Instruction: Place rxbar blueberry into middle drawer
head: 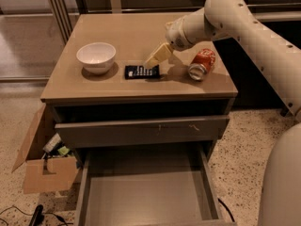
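Observation:
The rxbar blueberry (141, 71) is a small dark flat wrapper with white lettering. It lies on the cabinet top (127, 34) near the front edge, between the bowl and the can. My gripper (154, 60) hangs tilted just above the bar's right end, with its tips pointing down and left at it. It holds nothing. The middle drawer (146, 194) is pulled out below, and its plain floor is bare.
A white bowl (96, 56) stands left of the bar. A red soda can (202, 64) lies on its side to the right, under my arm. The drawer above (141, 132) shows its grey front panel. A cardboard box (42, 171) sits on the floor at the left.

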You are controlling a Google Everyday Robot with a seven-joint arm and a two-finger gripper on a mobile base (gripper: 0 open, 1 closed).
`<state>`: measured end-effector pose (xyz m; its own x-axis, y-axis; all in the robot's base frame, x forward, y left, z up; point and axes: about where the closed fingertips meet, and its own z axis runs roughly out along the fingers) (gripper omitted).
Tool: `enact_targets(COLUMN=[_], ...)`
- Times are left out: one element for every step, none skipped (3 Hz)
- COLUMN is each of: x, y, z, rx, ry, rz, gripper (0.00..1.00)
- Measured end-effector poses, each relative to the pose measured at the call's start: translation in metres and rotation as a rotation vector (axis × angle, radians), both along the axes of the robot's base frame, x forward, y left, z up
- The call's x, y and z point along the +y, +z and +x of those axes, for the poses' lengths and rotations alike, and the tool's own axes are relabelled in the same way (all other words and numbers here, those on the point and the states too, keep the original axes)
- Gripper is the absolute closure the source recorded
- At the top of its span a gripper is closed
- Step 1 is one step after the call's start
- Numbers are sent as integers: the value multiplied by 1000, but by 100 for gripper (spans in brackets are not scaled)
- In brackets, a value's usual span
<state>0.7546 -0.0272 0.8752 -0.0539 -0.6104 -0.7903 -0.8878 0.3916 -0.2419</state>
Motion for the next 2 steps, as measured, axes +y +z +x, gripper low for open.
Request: enact_targets(x=[1,6], y=[1,5], z=[-1,-10], rx=[4,24], ry=[6,40], rz=[-5,-33], gripper=[0,0])
